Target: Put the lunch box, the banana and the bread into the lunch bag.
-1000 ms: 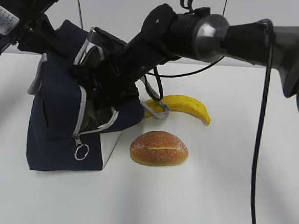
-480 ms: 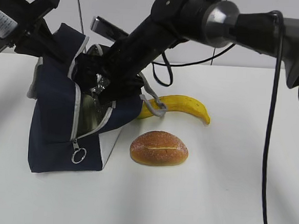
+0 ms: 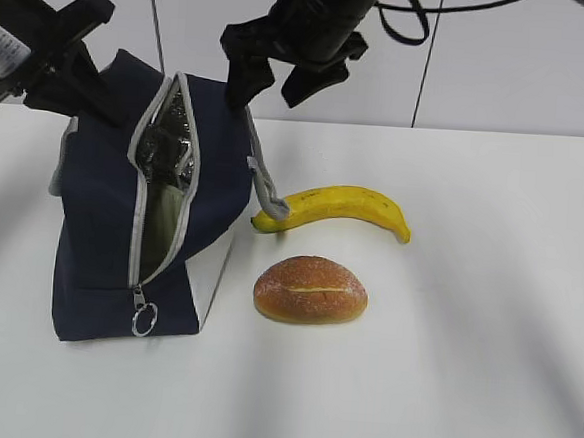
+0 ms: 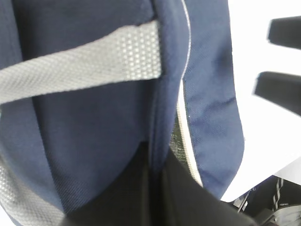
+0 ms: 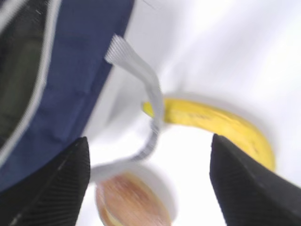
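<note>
Your right gripper (image 3: 279, 78) hangs above the lunch bag (image 3: 101, 226) with its jaws spread wide, holding nothing. Your left gripper (image 3: 86, 89) is at the bag's far top edge — whether it pinches the fabric, you cannot tell. The banana (image 3: 338, 207) and bread (image 3: 311, 290) lie on the table (image 3: 440, 390) beside the bag. No readable writing anywhere.

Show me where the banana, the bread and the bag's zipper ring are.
banana (image 3: 338, 203): exterior view, middle of its curve.
bread (image 3: 311, 290): exterior view, top by the slit.
zipper ring (image 3: 145, 320): exterior view, ring's rim at the bag's front.
</note>
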Motion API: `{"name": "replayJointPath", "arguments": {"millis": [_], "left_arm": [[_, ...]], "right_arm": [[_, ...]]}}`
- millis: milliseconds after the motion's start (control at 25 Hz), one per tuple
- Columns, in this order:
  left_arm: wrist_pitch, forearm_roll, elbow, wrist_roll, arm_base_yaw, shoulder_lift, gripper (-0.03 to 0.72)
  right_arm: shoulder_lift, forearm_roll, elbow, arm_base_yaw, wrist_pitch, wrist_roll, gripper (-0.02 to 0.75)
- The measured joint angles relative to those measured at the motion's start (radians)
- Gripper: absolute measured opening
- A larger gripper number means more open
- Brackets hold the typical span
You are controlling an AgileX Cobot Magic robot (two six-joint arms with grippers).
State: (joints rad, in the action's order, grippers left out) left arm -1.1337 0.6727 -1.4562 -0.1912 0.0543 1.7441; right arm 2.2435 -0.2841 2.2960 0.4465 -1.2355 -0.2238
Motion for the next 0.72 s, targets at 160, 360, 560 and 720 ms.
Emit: {"name": "replayJointPath", "arguments": {"millis": [160, 360, 560, 720], "left_arm": [[-0.005, -0.003, 0.0, 0.0, 0.0, 0.0, -0.003], [-0.023, -0.018, 0.0, 0.0, 0.0, 0.0, -0.003], [-0.026, -0.027, 0.0, 0.0, 0.0, 0.0, -0.003], [-0.026, -0.028, 0.0, -0.002, 0.0, 0.0, -0.003]], "right_arm": [[-0.088, 0.132, -0.068, 0.0, -0.004, 0.013, 0.585], [-0.14, 0.218, -0.215, -0.011, -0.006, -0.064, 0.585], [-0.131, 0.315, -0.29, -0.05, -0.008, -0.212, 0.585], [-0.09, 0.326, -0.292, -0.1, -0.006, -0.324, 0.585]]}}
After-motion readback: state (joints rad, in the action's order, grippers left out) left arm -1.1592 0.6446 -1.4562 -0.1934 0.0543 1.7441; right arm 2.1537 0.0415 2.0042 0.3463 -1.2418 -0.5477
